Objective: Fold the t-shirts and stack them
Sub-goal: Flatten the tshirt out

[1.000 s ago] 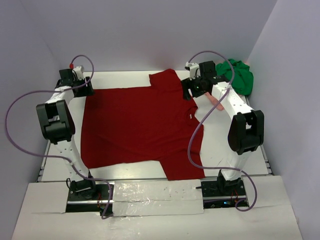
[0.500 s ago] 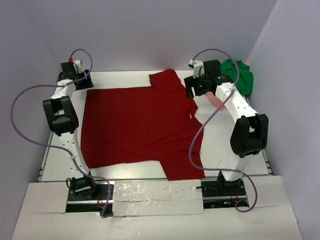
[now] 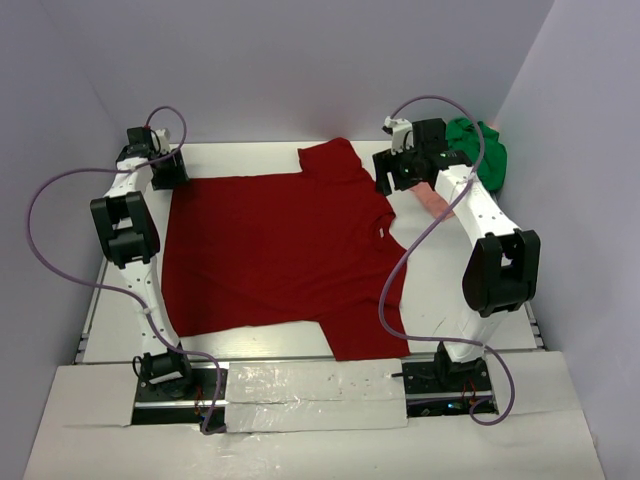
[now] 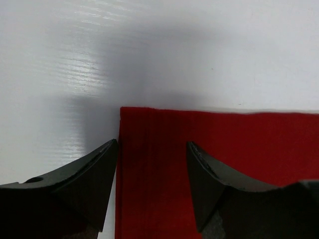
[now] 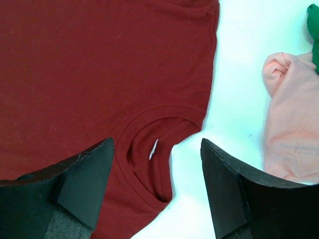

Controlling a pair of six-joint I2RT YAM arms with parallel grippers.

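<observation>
A dark red t-shirt (image 3: 270,250) lies spread flat on the white table (image 3: 240,160), collar toward the right. My left gripper (image 3: 168,172) is over its far left corner. In the left wrist view it (image 4: 151,143) stands open, the black fingers (image 4: 89,184) straddling the edge strip of red cloth (image 4: 224,134). My right gripper (image 3: 392,178) hovers near the neckline. In the right wrist view it (image 5: 157,142) is open above the collar (image 5: 149,149), holding nothing. The green t-shirt (image 3: 480,150) and the pink t-shirt (image 3: 432,200) lie bunched at the far right.
Purple cables loop from both arms. Grey walls close in the table at the back and sides. The pink cloth (image 5: 294,124) lies just right of the right fingers, with a sliver of green (image 5: 314,20) beyond it. A taped strip runs along the near edge (image 3: 310,385).
The left arm has stretched further toward the far left corner and its jaws have narrowed slightly. The right gripper has shifted a little to the far right. The red shirt has not moved.
</observation>
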